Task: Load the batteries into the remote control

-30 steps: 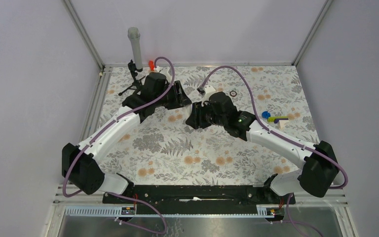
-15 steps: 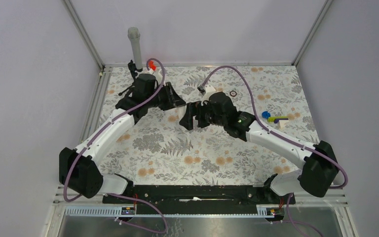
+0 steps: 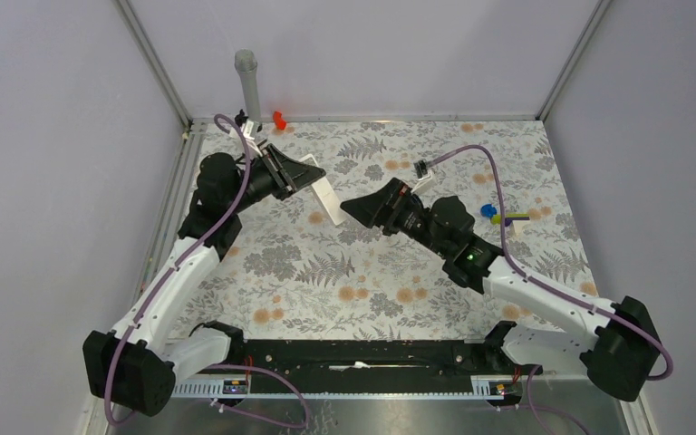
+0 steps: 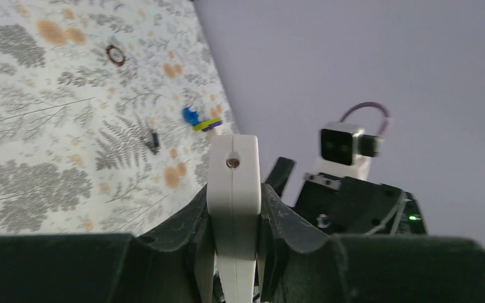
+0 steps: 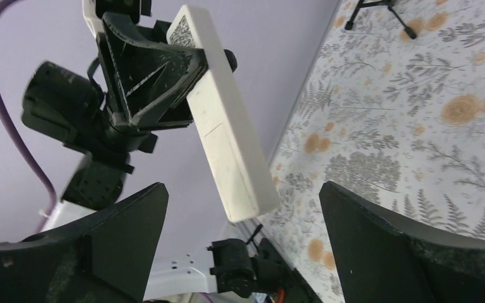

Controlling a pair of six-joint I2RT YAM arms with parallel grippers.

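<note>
My left gripper (image 3: 304, 173) is shut on one end of the remote control (image 3: 329, 201), a slim white bar held above the table with its free end slanting down to the right. The left wrist view has the remote (image 4: 232, 170) pinched edge-on between the jaws of that gripper (image 4: 233, 203). My right gripper (image 3: 355, 207) is open just right of the remote's free end, apart from it. From the right wrist, the remote (image 5: 224, 132) hangs ahead of the wide-open right gripper (image 5: 243, 237). One small dark battery (image 4: 153, 139) lies on the table.
A blue-and-yellow toy piece (image 3: 498, 215) and a small wooden block (image 3: 518, 231) lie at the right of the flowered table (image 3: 326, 281). A dark ring (image 4: 115, 55) lies farther back. A grey tube (image 3: 246, 82) and a red piece (image 3: 278, 119) stand at the back left corner.
The right gripper has opened wide and risen. The left arm has swung left and lifted, carrying the remote in its shut jaws.
</note>
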